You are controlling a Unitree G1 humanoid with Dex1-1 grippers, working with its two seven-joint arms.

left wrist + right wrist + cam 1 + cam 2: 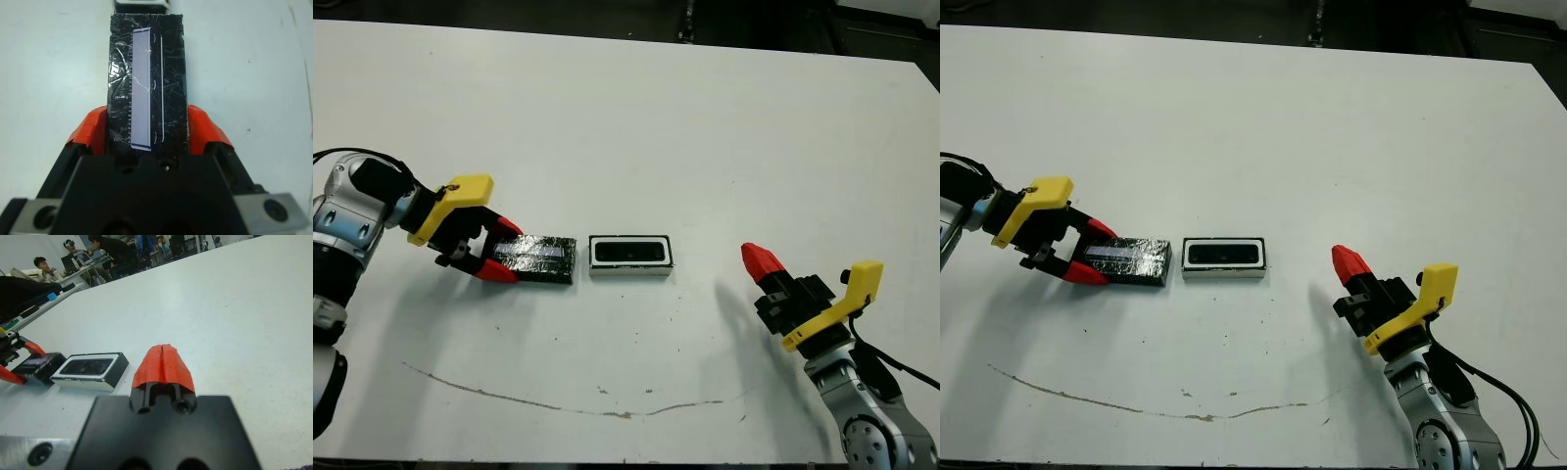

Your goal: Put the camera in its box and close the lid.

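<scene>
The box (595,256) lies at the table's middle, white rim up, and the dark camera (630,254) lies inside it. Just to its left the lid (540,257) lies flat on the table, black with a glossy speckled top and a pale strip along it. My left gripper (504,251) grips the lid's far-left end, one red finger (93,129) pressed against each long side. My right gripper (759,259) is shut and empty, hanging to the right of the box and well apart from it. The right wrist view shows the box (63,374) to the left of the joined red tips.
A thin brownish scuff line (558,403) curves across the table near its front edge. Beyond the far edge, the right wrist view shows people (110,249) seated at desks. The bare white tabletop (656,127) stretches behind the box.
</scene>
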